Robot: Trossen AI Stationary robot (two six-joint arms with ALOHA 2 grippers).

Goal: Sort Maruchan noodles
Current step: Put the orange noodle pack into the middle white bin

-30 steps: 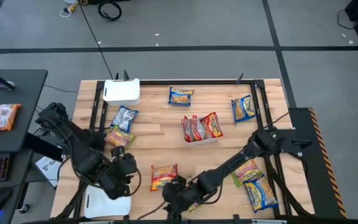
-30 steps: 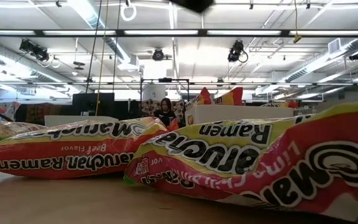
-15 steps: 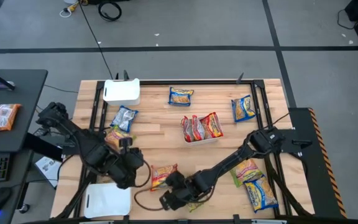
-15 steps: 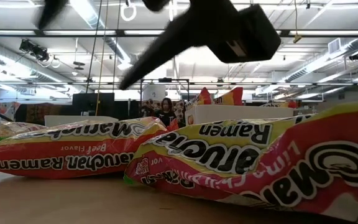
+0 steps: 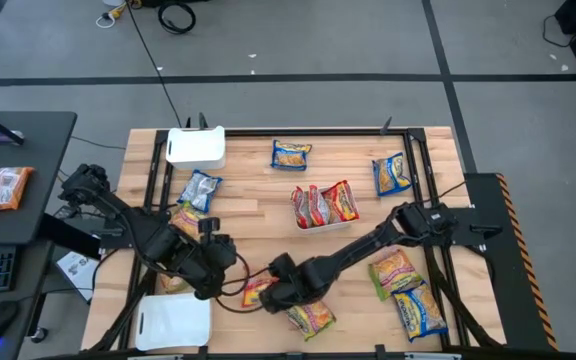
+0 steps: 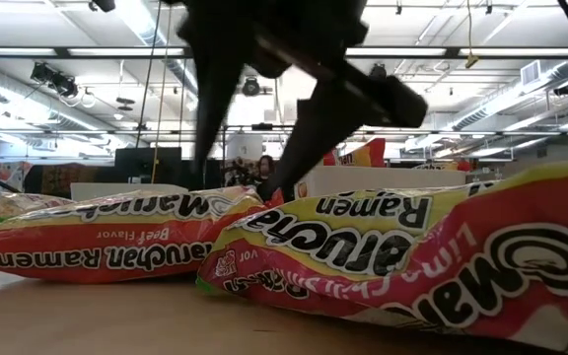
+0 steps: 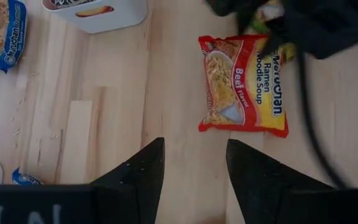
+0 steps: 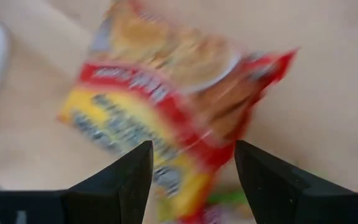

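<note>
The beef packet (image 7: 244,84) lies flat near the counter's front edge, under the spread, empty right end effector (image 5: 276,292), the left end effector (image 5: 218,272) spread beside. Light, crinkly, brittle inside; I would pinch one short edge.

Overhead: looks straight down on the whole table (image 5: 268,215). Low: sits at tabletop height, facing the room, hard against two packets. Wrist views: look down past own fingers, close over the same red packet (image 7: 243,84), also seen from above.
</note>
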